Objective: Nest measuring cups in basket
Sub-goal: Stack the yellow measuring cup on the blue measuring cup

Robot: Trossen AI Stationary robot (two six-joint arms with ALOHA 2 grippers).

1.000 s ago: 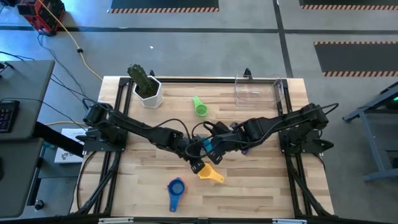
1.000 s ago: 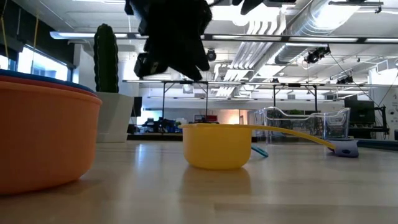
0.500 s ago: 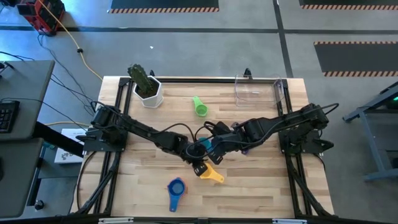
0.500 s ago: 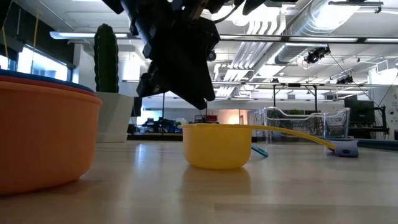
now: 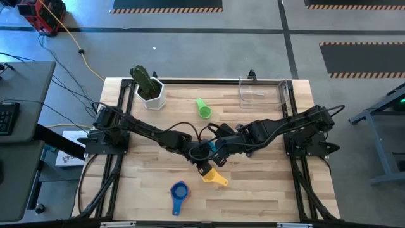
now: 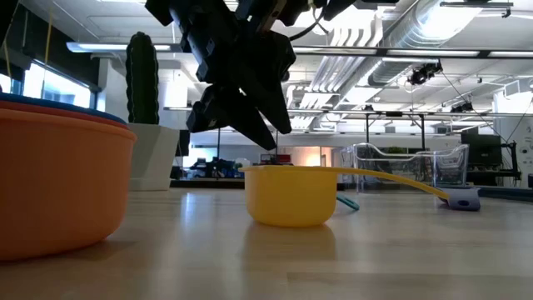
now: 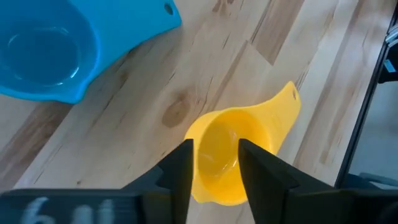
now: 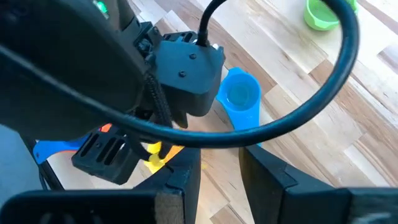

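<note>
- Left gripper (image 5: pixel 203 167) hangs over the middle of the light wooden tabletop (image 5: pixel 266 190), toward the near edge, directly above the small yellow plastic measuring cup (image 5: pixel 215 178)
- Left wrist view: the two dark fingers (image 7: pixel 180 171) are spread, one on each side of the yellow cup's (image 7: pixel 227 152) bowl rim; contact with the rim cannot be confirmed
- Low view: left gripper (image 6: pixel 250 125) tips sit just above the rim of the yellow cup (image 6: pixel 291 196), which stands upright on the wood, its handle pointing toward the right edge
- Right gripper (image 5: pixel 215 151) is near the tabletop's centre, just beside the left arm's wrist; its own view shows the fingers (image 8: pixel 186 171) parted with nothing between them
- Small teal plastic measuring cup (image 8: pixel 239 93) lies on the wood just under the arms near the centre
- Blue plastic measuring cup with a long handle (image 5: pixel 179 193) lies near the near edge, left of the yellow cup and apart from it; it also shows in the right wrist view
- Green plastic measuring cup (image 5: pixel 203 109) lies toward the far edge, about mid-width
- Large orange plastic cup (image 6: pixel 58 179) fills the left of the low view, close to the camera
- Clear rectangular plastic basket (image 5: pixel 261 92) stands at the far right corner; no coloured cup shows inside it
- White pot holding a green cactus-like plant (image 5: pixel 150 90) stands at the far left corner
</note>
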